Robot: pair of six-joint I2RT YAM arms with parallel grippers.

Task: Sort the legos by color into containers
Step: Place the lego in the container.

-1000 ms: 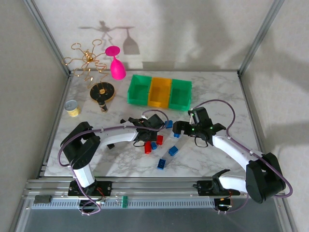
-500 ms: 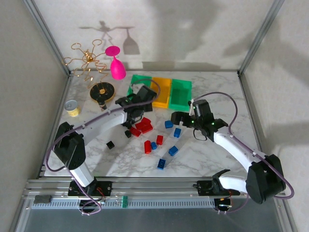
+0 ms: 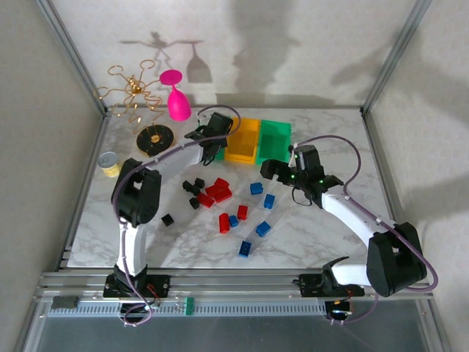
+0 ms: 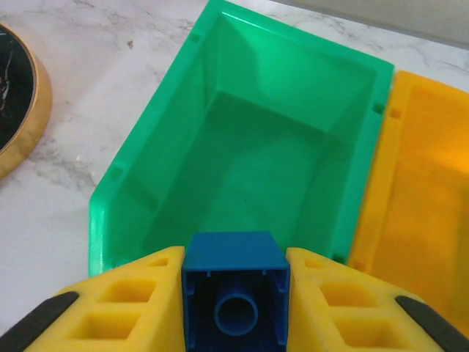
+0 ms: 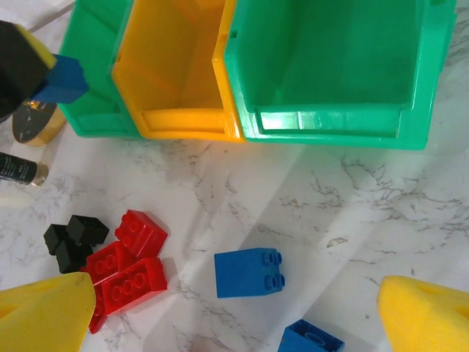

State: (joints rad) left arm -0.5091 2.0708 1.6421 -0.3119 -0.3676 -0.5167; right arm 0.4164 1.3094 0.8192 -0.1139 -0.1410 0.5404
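Observation:
My left gripper [image 4: 236, 293] is shut on a blue lego [image 4: 236, 290] and hovers over the near end of the left green container [image 4: 249, 147], which looks bare inside. From above, that gripper [image 3: 212, 130] covers part of this bin [image 3: 207, 149]. The yellow-orange container [image 3: 243, 139] and the right green container [image 3: 273, 143] stand beside it. My right gripper [image 5: 234, 323] is open above a blue lego [image 5: 249, 272] on the table, just in front of the bins. Red legos [image 3: 218, 192], black legos [image 3: 194, 185] and more blue legos [image 3: 262, 228] lie scattered mid-table.
A yellow tin can [image 3: 109, 163] sits at the left edge. A black and gold disc [image 3: 155, 139], a gold wire rack [image 3: 135, 92] and a pink glass [image 3: 176, 99] stand at the back left. A dark little bottle [image 5: 18, 170] lies near the disc.
My left arm has lifted a blue lego off the pile and carried it back to above the left green bin. The right gripper shifted slightly towards the bins, still open.

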